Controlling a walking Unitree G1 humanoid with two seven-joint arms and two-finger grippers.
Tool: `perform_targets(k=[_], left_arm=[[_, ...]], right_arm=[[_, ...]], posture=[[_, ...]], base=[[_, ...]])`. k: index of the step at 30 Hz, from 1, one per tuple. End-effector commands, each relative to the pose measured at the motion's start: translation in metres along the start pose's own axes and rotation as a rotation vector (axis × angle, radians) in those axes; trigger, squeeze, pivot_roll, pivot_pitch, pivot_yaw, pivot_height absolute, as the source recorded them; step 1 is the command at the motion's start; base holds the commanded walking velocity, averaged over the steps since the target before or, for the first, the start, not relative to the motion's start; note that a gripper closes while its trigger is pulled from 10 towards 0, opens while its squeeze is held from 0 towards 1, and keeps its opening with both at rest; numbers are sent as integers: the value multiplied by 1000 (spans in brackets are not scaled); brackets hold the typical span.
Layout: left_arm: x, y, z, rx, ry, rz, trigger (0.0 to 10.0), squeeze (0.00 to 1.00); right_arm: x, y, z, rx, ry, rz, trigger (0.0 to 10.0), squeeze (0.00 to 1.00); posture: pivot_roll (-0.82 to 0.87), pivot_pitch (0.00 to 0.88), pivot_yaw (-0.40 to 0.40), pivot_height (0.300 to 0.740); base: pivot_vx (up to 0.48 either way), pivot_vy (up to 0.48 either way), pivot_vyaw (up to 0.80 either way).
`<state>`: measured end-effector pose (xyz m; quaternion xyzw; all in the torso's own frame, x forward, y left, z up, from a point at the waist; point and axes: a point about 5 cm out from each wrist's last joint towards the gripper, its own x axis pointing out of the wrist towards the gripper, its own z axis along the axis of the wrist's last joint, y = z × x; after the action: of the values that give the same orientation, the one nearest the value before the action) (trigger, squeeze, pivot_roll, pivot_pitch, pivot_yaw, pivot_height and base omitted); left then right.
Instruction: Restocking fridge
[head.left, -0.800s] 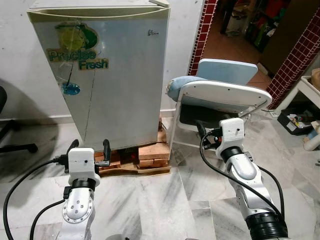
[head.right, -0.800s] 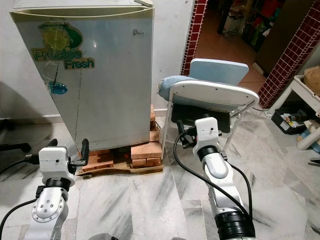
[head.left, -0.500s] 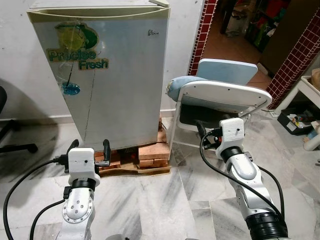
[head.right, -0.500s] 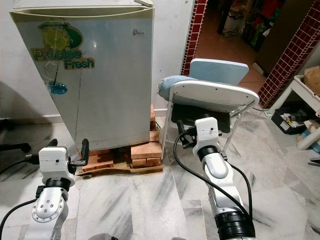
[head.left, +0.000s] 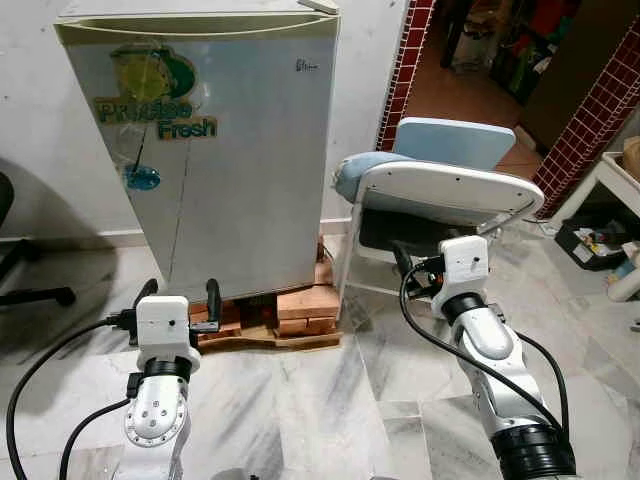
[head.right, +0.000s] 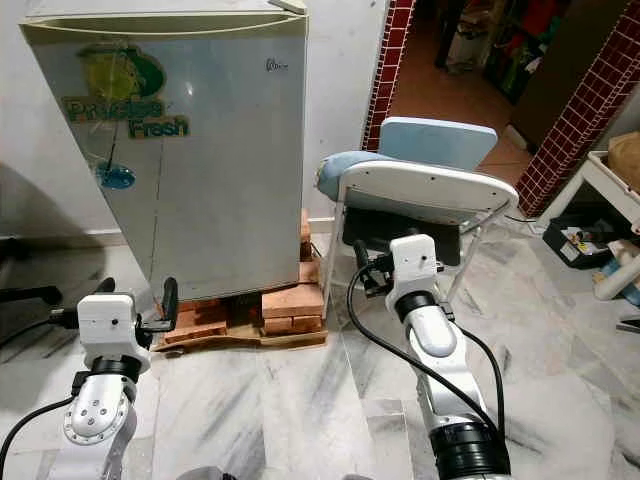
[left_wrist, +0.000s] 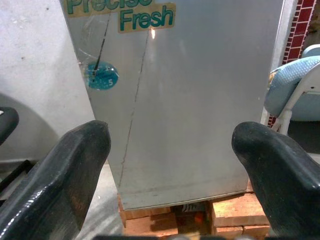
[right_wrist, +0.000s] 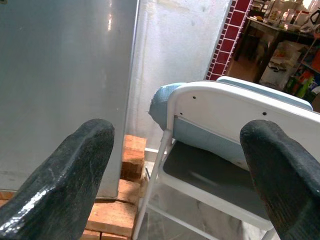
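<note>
The closed fridge (head.left: 205, 150) stands on bricks (head.left: 300, 312) just ahead of the left gripper (left_wrist: 172, 165), jaws spread wide and empty. The right gripper (right_wrist: 175, 175), equally open, faces a folding chair (head.left: 440, 195) beside it, the left one likely readying to open the door.

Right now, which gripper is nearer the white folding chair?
Right. The right gripper sits just before the chair; the left gripper faces the fridge.

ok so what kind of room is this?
Probably a utility corner of a home, not a proper kitchen. A small fridge stands shut against a plain wall, propped on bricks over marble-look floor tiles. A folding chair sits beside it, and a red-tiled doorway opens to a cluttered room.
</note>
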<state>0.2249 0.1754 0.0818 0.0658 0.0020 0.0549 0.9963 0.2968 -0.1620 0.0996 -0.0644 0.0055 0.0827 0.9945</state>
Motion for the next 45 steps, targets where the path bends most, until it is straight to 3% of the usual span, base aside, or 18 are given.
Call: perform_targets(k=[1, 45], left_arm=[[19, 18, 14, -98, 12, 40, 10000, 0], [17, 16, 14, -105, 14, 25, 10000, 0]], right_arm=[[11, 0, 12, 70, 7, -46, 10000, 0], [9, 1, 11, 62, 9, -45, 10000, 0]], posture=[[-41, 0, 19, 740], [-43, 0, 23, 740]], base=[[0, 0, 0], [0, 0, 0]])
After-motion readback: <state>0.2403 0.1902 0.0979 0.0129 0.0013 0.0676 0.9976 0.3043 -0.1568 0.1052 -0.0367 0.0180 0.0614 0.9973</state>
